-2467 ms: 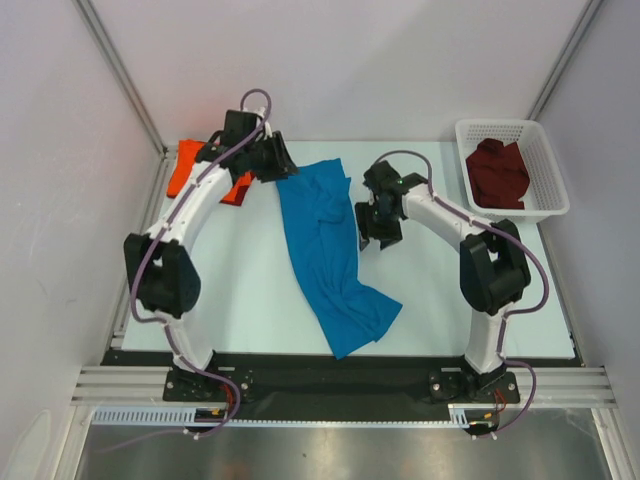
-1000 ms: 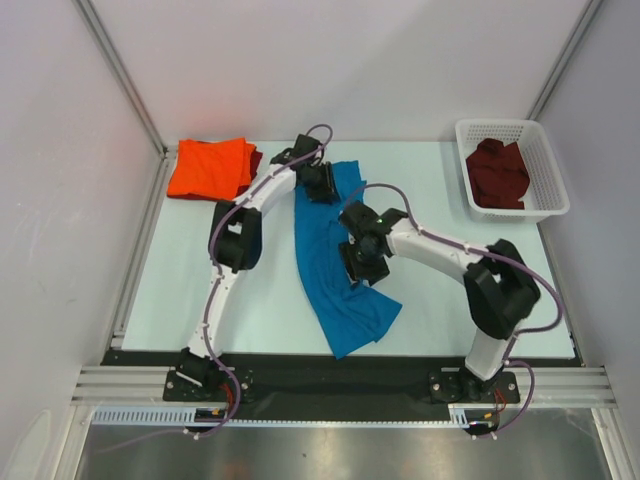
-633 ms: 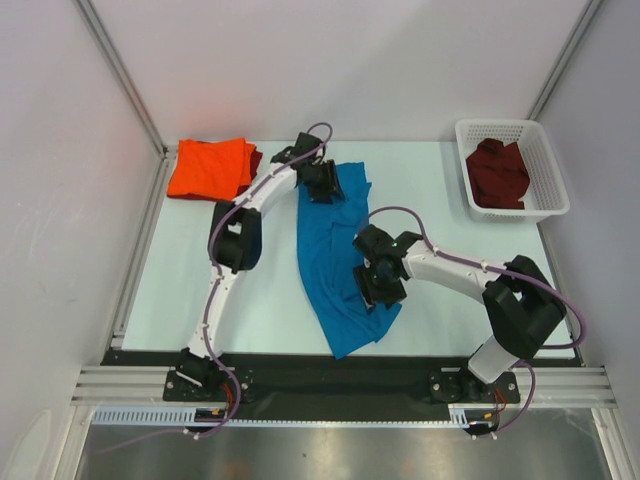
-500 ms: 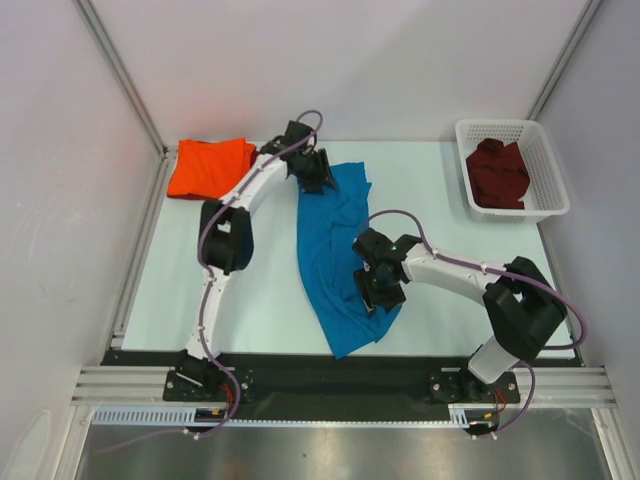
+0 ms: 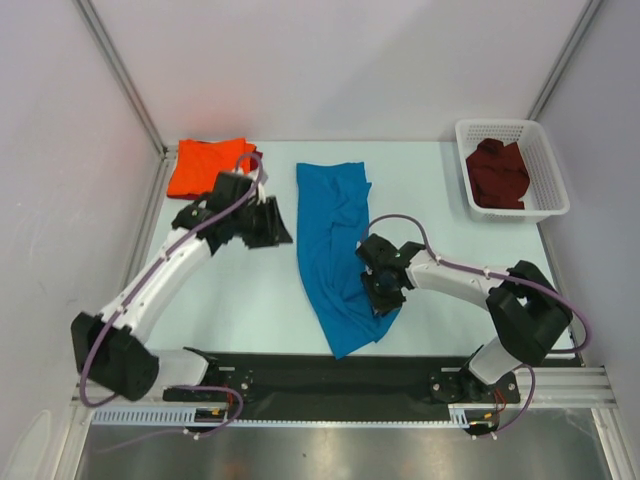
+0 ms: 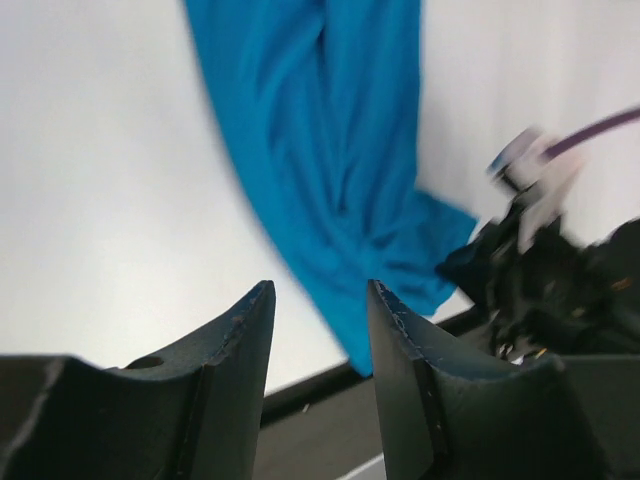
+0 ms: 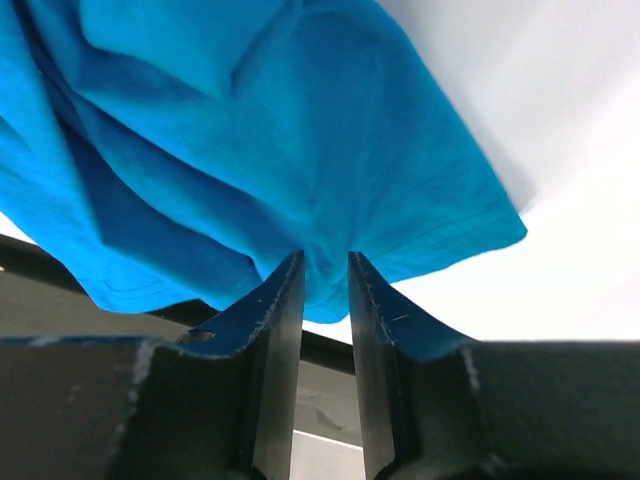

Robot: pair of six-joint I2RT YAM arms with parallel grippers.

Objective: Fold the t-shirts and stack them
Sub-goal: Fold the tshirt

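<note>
Left arm (image 5: 165, 275) withdrawn, one blue shirt (image 5: 335, 240), one orange shirt (image 5: 200, 165), maybe two maroon (image 5: 497, 172)

The white-shelled left arm (image 5: 165, 275) and right arm (image 5: 450, 275) are showing bulky black joint housings, with a thin purple cable (image 5: 400, 220) running along each. The left gripper (image 6: 320, 290) and right gripper (image 7: 325, 258) are showing dark, matte, wedge-shaped fingers (image 7: 270, 340) with scuffed pale edges.

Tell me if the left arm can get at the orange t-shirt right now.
Probably yes: the orange t-shirt lies uncovered, close to the open, empty left pincer, with nothing between.
</note>
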